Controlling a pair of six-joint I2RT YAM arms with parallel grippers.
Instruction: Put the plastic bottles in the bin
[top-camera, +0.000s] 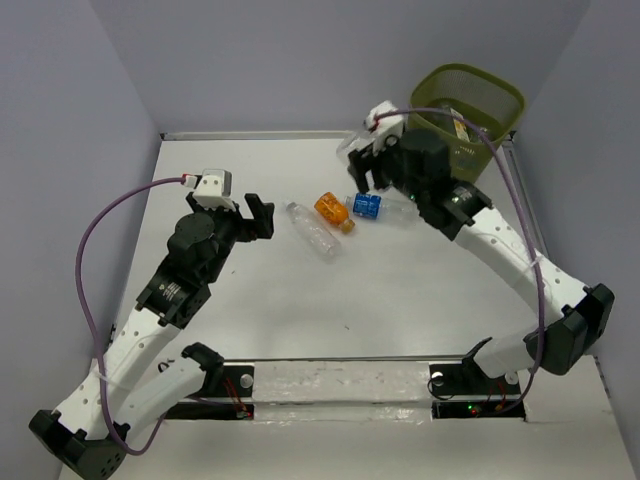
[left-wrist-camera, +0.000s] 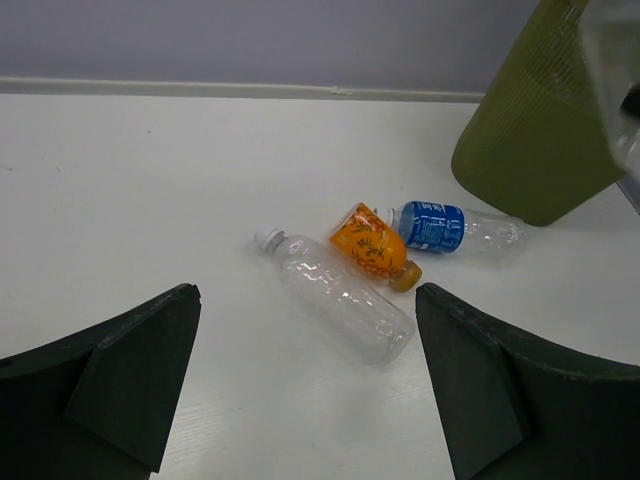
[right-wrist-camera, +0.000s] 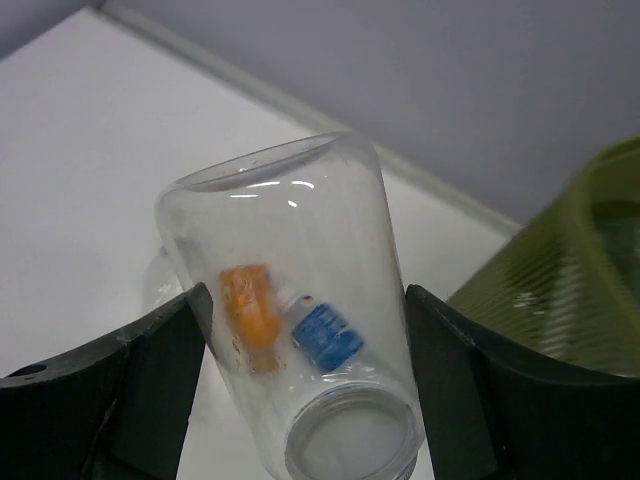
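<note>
My right gripper (top-camera: 363, 155) is shut on a wide clear plastic bottle (right-wrist-camera: 300, 260), lifted off the table just left of the olive-green mesh bin (top-camera: 470, 100); both fingers press its sides. Three bottles lie together mid-table: a clear one (top-camera: 313, 230), an orange one (top-camera: 333, 210) and a blue-labelled one (top-camera: 375, 207). My left gripper (top-camera: 262, 215) hovers open to their left, nothing between its fingers. In the left wrist view the clear bottle (left-wrist-camera: 340, 297) lies just ahead of my left gripper (left-wrist-camera: 305, 300), with the orange bottle (left-wrist-camera: 372, 245) and the blue-labelled bottle (left-wrist-camera: 440, 226) behind it.
The bin (left-wrist-camera: 540, 140) stands in the table's far right corner against the walls. In the right wrist view the bin's rim (right-wrist-camera: 590, 270) is close on the right. A wall runs along the table's far edge.
</note>
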